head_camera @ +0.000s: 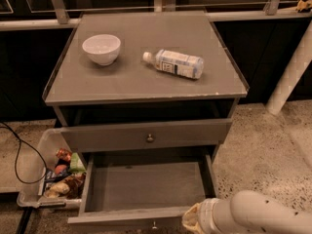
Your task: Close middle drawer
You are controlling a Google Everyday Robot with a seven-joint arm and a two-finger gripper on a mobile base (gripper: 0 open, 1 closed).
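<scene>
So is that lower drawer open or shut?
Open. The middle drawer is pulled far out, its empty inside showing. The gripper is at its front right corner.

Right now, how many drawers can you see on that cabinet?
2: a shut drawer above, and the open middle drawer below it, with the gripper at its front right corner. A lower one may be hidden.
</scene>
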